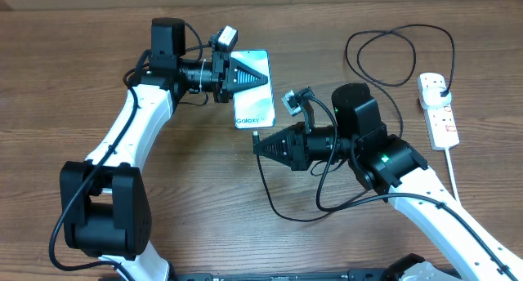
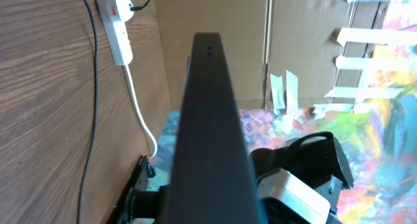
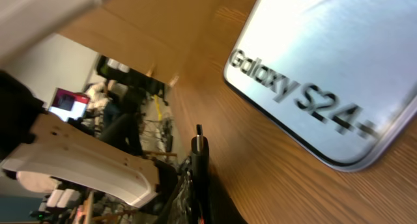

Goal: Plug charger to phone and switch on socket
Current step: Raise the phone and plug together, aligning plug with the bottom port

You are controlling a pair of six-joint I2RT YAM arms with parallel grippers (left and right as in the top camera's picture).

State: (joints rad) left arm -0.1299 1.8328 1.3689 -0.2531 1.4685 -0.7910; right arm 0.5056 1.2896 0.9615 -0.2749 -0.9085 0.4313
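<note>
Lining up the connector with the phone's port while the other arm steadies the phone

My right gripper (image 1: 258, 144) pinches the tip end of the charger (image 3: 199, 140), with the little connector poking out past the fingertips so it can go in first. The phone (image 1: 252, 111) is held up off the table (image 1: 73, 60) just ahead of that tip, its "Galaxy" short edge facing it but not touching. My left gripper (image 1: 255, 74) pinches the phone's far end, I judge to keep it steady when I push. Well behind the right gripper, the socket (image 1: 441, 118) has the charger's black plug already in it; I can't read its switch from here
</note>
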